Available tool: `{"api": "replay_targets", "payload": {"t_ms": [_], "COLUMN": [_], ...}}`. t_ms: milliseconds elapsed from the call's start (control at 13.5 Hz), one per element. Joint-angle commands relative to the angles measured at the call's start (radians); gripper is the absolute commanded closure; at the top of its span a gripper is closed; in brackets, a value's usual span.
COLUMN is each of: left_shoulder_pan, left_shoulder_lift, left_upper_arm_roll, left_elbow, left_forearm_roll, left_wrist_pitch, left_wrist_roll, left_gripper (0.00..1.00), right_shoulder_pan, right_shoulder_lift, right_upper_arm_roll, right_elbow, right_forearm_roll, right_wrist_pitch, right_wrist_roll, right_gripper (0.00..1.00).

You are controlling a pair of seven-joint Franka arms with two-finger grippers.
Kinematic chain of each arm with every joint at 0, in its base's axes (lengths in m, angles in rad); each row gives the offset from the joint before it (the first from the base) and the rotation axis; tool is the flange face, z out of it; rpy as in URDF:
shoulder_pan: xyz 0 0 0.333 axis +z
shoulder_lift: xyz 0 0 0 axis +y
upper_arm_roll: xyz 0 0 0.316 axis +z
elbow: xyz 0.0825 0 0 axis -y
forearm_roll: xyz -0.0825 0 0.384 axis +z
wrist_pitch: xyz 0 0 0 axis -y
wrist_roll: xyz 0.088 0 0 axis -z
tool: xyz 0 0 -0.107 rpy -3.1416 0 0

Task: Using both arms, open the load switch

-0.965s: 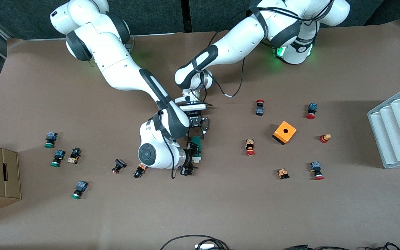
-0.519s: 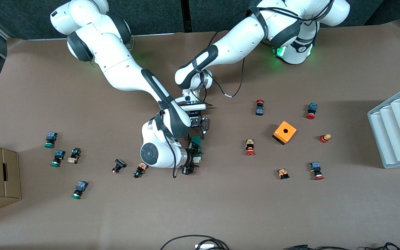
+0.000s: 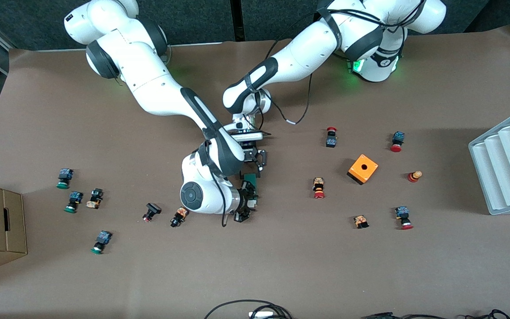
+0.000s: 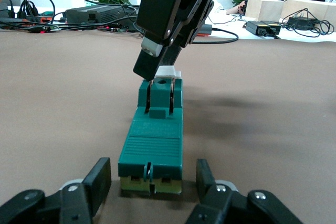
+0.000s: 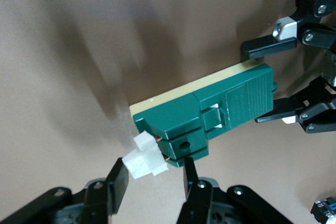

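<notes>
While the white tab sticks out of the switch's near end, the right hand is down around it, fingers spread to either side and not quite pinching yet, as far as I can see. The switch lies flat on the brown worktop about mid-table, long axis running away from the front camera. At its farther end sits the left hand, fingers flanking the green body close on both sides; whether they actually press it I cannot tell, but it looks like a brace. So both hands are in place, switch steadied, tab framed. What's left, I'd say: close on the tab and pull it open.
</notes>
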Motion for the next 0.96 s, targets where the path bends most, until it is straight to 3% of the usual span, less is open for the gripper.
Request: {"api": "replay_targets", "payload": {"t_ms": [0, 890], "left_shoulder_pan": [-0.014, -0.014], "left_shoulder_lift": [0.017, 0.015], "left_upper_arm_roll": [0.008, 0.008], "left_elbow": [0.006, 0.009], "left_forearm_roll": [0.009, 0.009], "left_wrist_pitch": [-0.006, -0.006], "left_wrist_roll": [-0.018, -0.005], "left_gripper": [0.26, 0.26], "right_shoulder_pan": [0.001, -0.008], "right_shoulder_lift": [-0.004, -0.033], "right_upper_arm_roll": [-0.002, -0.001], "right_elbow": [0.013, -0.029], "right_forearm_roll": [0.021, -0.004], "right_wrist_pitch": [-0.006, -0.028], "right_wrist_roll": [0.007, -0.022], "right_gripper": [0.5, 0.6]}}
